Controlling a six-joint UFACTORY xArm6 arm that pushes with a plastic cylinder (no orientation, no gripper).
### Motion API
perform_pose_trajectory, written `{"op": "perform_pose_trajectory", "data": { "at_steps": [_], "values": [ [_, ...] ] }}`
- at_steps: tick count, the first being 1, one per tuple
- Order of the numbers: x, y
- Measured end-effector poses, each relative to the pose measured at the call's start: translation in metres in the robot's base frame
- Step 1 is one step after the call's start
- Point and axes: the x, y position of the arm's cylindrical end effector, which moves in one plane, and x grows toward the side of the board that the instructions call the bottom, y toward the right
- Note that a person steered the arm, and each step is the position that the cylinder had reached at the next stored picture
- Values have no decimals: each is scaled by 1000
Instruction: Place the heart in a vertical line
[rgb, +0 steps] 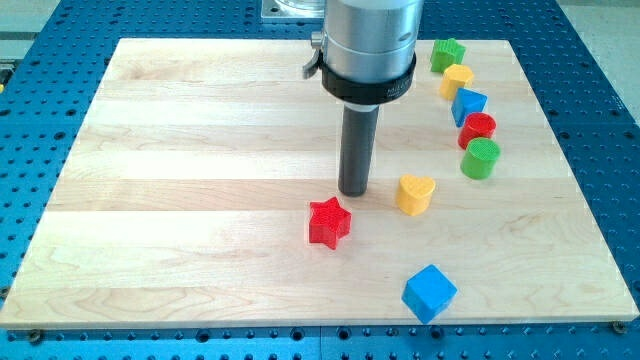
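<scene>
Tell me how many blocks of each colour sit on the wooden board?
Green: 2, star and cylinder
Yellow: 2, upper block and heart
Blue: 2, upper block and cube
Red: 2, cylinder and star
Total: 8

My tip (354, 192) stands between red star (329, 222) and yellow heart (415, 193).

On the bench (180, 150), my tip (353, 192) is standing between the star (329, 222) at the view's lower left and the heart (414, 194) at its right. A lone cube (429, 293) is lying below the heart, and a column of five blocks (469, 105) is running down the upper right.
</scene>
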Motion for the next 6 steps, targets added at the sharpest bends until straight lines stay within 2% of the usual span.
{"op": "perform_pose_trajectory", "data": {
  "at_steps": [1,2,6],
  "values": [
    [19,8],
    [9,72],
    [14,119]
  ]
}}
